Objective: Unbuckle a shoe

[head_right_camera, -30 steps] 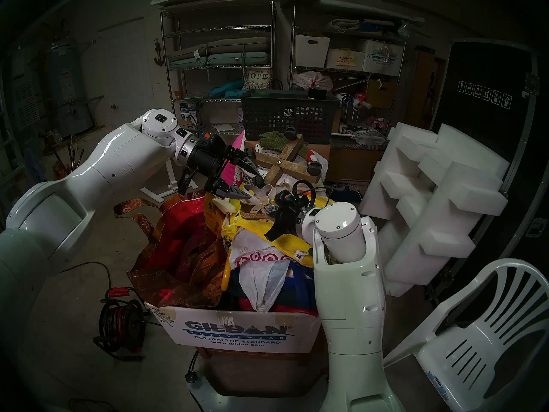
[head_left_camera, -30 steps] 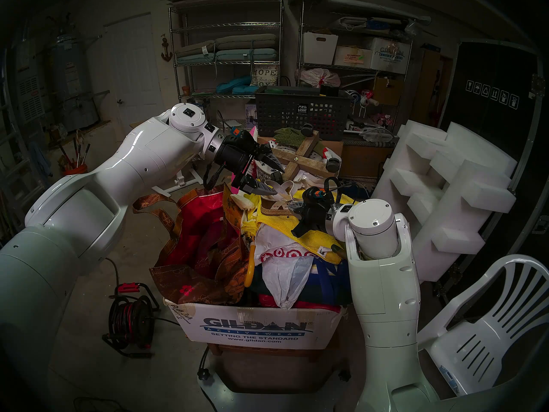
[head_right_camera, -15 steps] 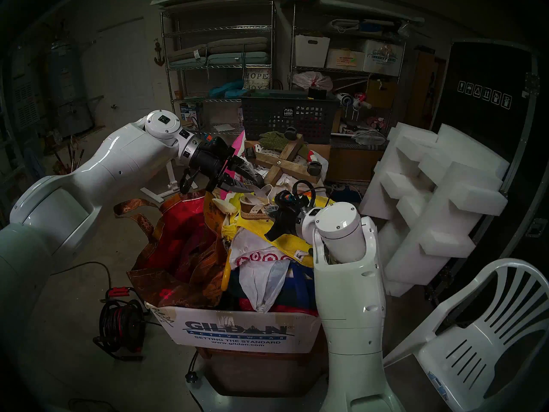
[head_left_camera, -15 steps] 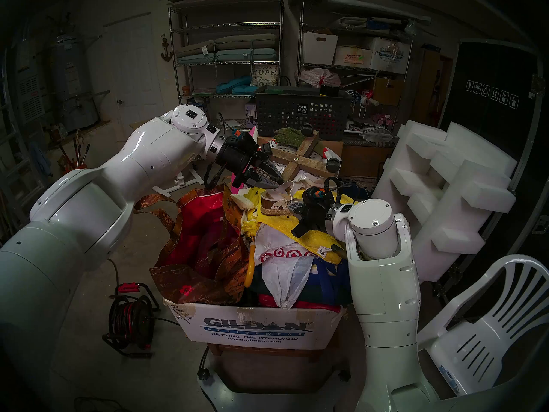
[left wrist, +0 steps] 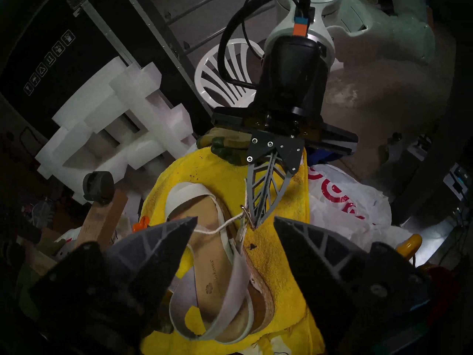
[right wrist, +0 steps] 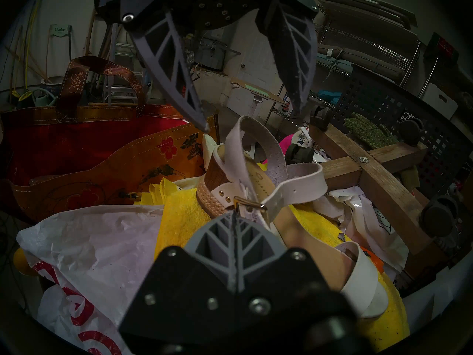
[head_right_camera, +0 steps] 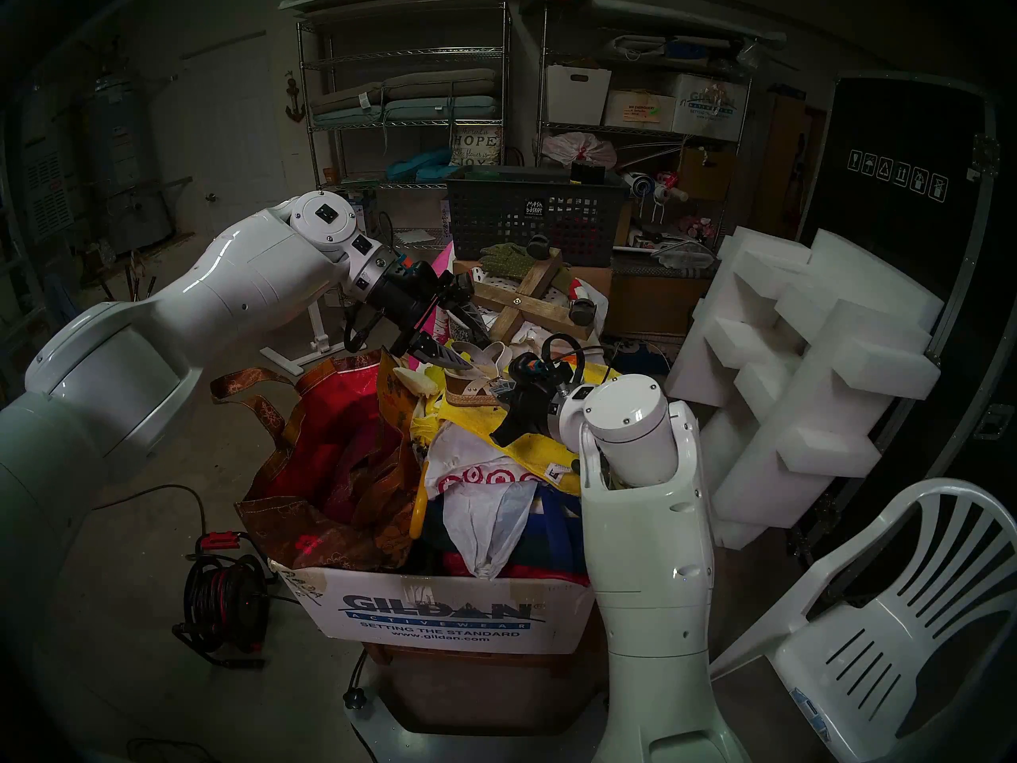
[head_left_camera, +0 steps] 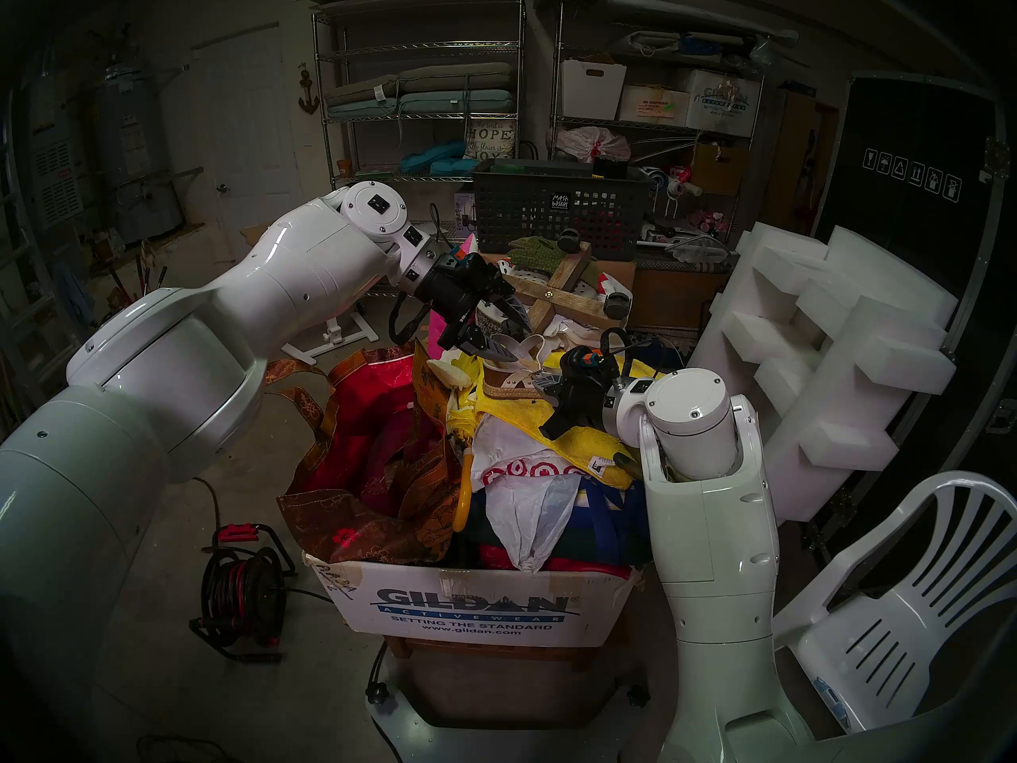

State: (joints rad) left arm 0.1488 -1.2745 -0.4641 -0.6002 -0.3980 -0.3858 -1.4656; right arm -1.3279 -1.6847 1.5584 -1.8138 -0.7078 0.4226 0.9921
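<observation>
- The shoe (left wrist: 225, 277), a cream strappy platform sandal, lies sole-down on a yellow towel (left wrist: 279, 247) atop a heap of bags in a cardboard box (head_left_camera: 473, 608), between the two arms.
- Its long axis runs roughly from the left arm across toward the right arm: in the right wrist view the jute heel end (right wrist: 212, 195) is on the far side and the wide toe band (right wrist: 368, 290) nearest the camera.
- Judged by build, the platform looks stiff and fairly light, while the straps look soft and floppy; the small metal buckle (right wrist: 249, 203) looks hard, and fiddly to hold.
- The loose strap end (right wrist: 297, 188) with its punched holes seems the best place to pull; the sole would resist a steadying grip.
- The right hand (right wrist: 235, 218) is closed tight, its tips pinched together right at the buckle, seemingly gripping it or the strap just beside it; which one, I cannot tell.
- The left hand (left wrist: 233, 226) stands partly open and holds nothing, its fingers (right wrist: 176, 72) poised above the ankle strap loop (right wrist: 258, 139), one tip close to the heel.
- A wooden caster dolly (right wrist: 371, 172) and a green glove (right wrist: 368, 131) lie just beyond; a red tote (right wrist: 84, 141) sits on the other side.
</observation>
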